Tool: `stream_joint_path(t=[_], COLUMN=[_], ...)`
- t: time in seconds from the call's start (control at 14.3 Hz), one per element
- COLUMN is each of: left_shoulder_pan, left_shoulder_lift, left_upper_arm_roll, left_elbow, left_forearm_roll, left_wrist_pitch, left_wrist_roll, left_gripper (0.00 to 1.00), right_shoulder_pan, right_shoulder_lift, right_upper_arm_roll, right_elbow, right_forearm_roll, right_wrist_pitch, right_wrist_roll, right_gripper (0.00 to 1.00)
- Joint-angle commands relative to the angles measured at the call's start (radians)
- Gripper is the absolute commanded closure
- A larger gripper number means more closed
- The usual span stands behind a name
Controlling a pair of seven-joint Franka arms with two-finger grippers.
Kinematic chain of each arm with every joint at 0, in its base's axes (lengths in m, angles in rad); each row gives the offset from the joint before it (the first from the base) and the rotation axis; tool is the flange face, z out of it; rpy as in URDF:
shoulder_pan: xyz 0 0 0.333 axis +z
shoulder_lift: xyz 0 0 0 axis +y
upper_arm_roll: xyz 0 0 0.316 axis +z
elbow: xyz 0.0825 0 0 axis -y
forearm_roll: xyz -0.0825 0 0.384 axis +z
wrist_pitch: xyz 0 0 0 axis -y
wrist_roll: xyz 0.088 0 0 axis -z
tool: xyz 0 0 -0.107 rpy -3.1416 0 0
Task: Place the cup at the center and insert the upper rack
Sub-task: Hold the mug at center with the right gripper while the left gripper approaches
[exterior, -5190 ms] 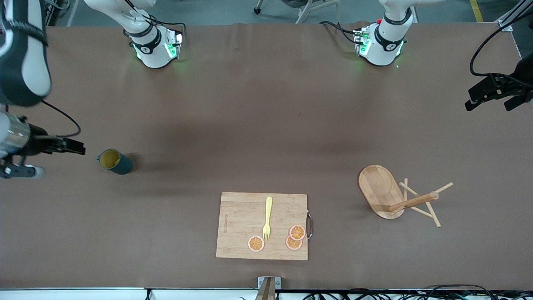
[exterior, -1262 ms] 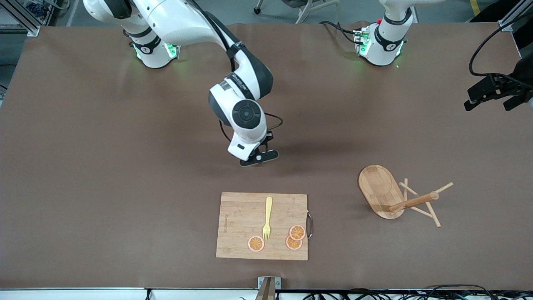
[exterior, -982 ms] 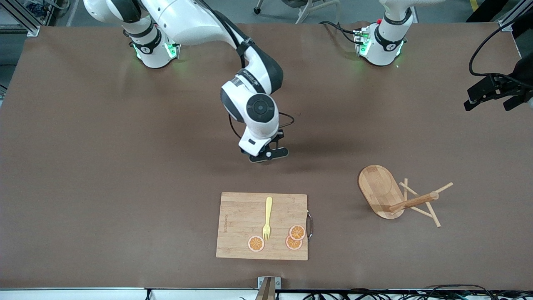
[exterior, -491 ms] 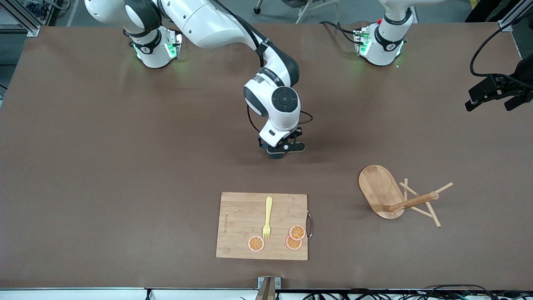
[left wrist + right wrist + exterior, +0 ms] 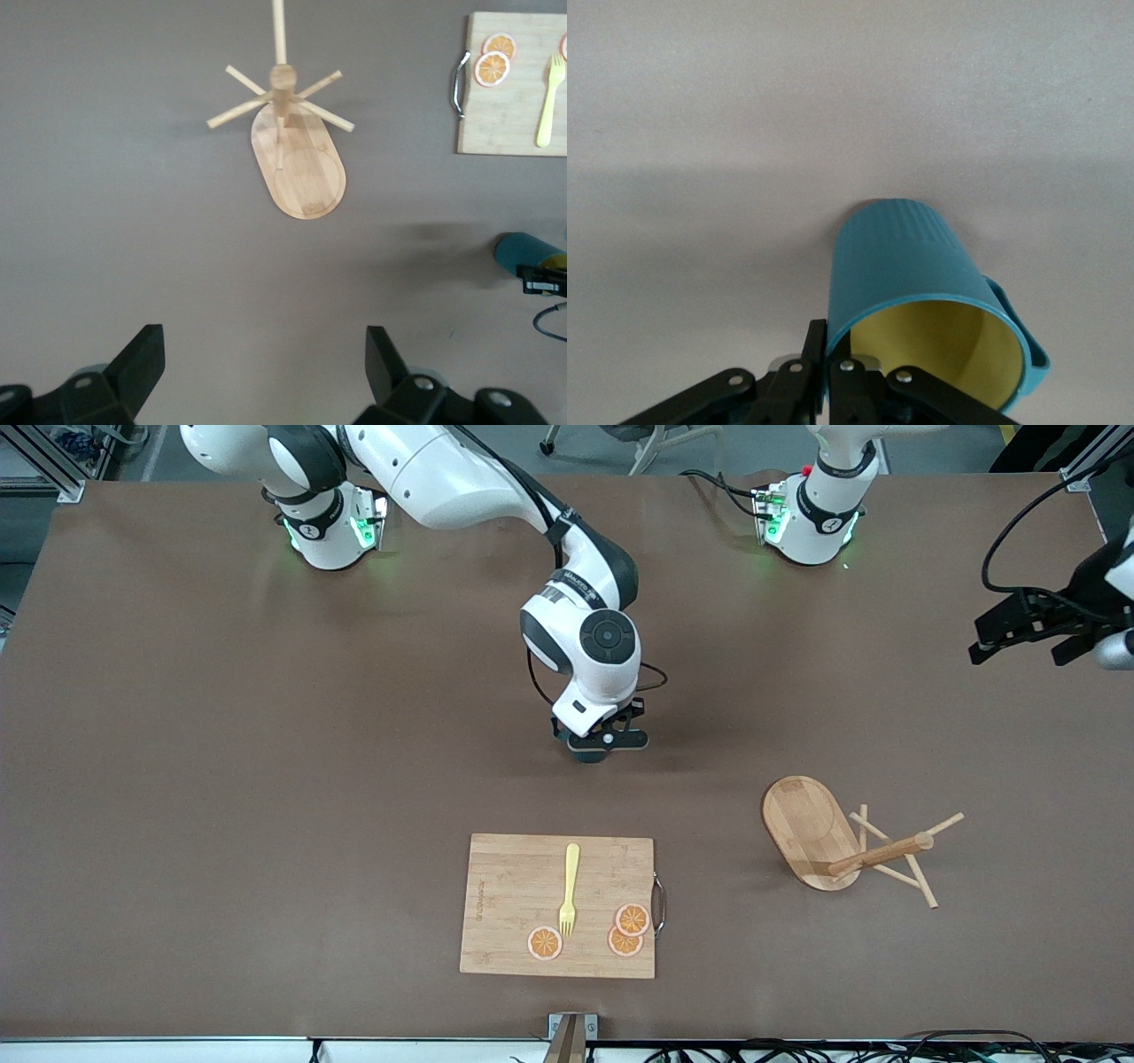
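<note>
Teal cup (image 5: 921, 292) is pinched at its rim by the right gripper (image 5: 603, 742), whose fingers are pressed together on the wall with 1 inside the yellow interior; the cup sits low over the middle of the table (image 5: 266, 779), farther from the front camera than the cutting board (image 5: 514, 886); whether its base already touches the surface cannot be told. Judged from this, step 1 is close to done but not released; step 2 has not begun.

The cutting board carries 1 yellow fork (image 5: 569, 890) and 3 orange slices (image 5: 545, 943); it lies well apart from the cup and obstructs nothing.

The upper rack (image 5: 811, 833) stands upright toward the left arm's end of the table, base flat on the surface, post (image 5: 880, 854) and pegs rising above it; it is untouched.

The left gripper (image 5: 1028, 629) hangs over the table edge at its own end with its fingers (image 5: 142, 363) spread wide and empty; in its wrist view the rack shows below it; nothing stands between gripper and rack.
</note>
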Motion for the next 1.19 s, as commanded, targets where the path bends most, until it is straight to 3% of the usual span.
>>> stream_joint_path(t=[0.0, 0.49, 0.7, 0.77, 0.84, 0.91, 0.98, 1.12], left_shoulder_pan=[-0.056, -0.237, -0.311, -0.329, -0.343, -0.351, -0.352, -0.364], left_shoulder_lift=[0.008, 0.067, 0.097, 0.099, 0.100, 0.100, 0.100, 0.100], left_upper_arm_roll=[-0.003, -0.003, -0.003, -0.003, -0.003, -0.003, -0.003, -0.003], left_elbow=[0.005, 0.008, 0.006, 0.006, 0.008, 0.008, 0.008, 0.008], left_forearm_roll=[0.001, -0.037, -0.037, -0.037, -0.037, -0.037, -0.037, -0.040], left_wrist_pitch=[-0.005, 0.019, 0.065, 0.076, 0.078, 0.078, 0.078, 0.078], left_wrist_roll=[-0.057, -0.317, -0.421, -0.445, -0.465, -0.475, -0.479, -0.492], left_gripper=[0.00, 0.00, 0.00, 0.00, 0.00, 0.00, 0.00, 0.00], right_shoulder_pan=[0.007, 0.010, 0.010, 0.010, 0.012, 0.015, 0.016, 0.013], right_shoulder_lift=[0.017, 0.017, 0.017, 0.017, 0.017, 0.016, 0.014, 0.011], right_upper_arm_roll=[-0.008, -0.008, -0.006, -0.002, -0.002, -0.002, -0.002, -0.002], right_elbow=[0.020, 0.018, 0.020, 0.020, 0.020, 0.021, 0.021, 0.021], right_forearm_roll=[0.012, 0.013, 0.013, 0.013, 0.013, 0.013, 0.013, 0.013], right_wrist_pitch=[-0.009, -0.014, -0.012, -0.009, -0.008, -0.005, -0.005, -0.008], right_wrist_roll=[-0.059, -0.216, -0.215, -0.210, -0.205, -0.183, -0.170, -0.166], right_gripper=[0.98, 0.98, 0.88, 0.65, 0.30, 0.05, 0.00, 0.00])
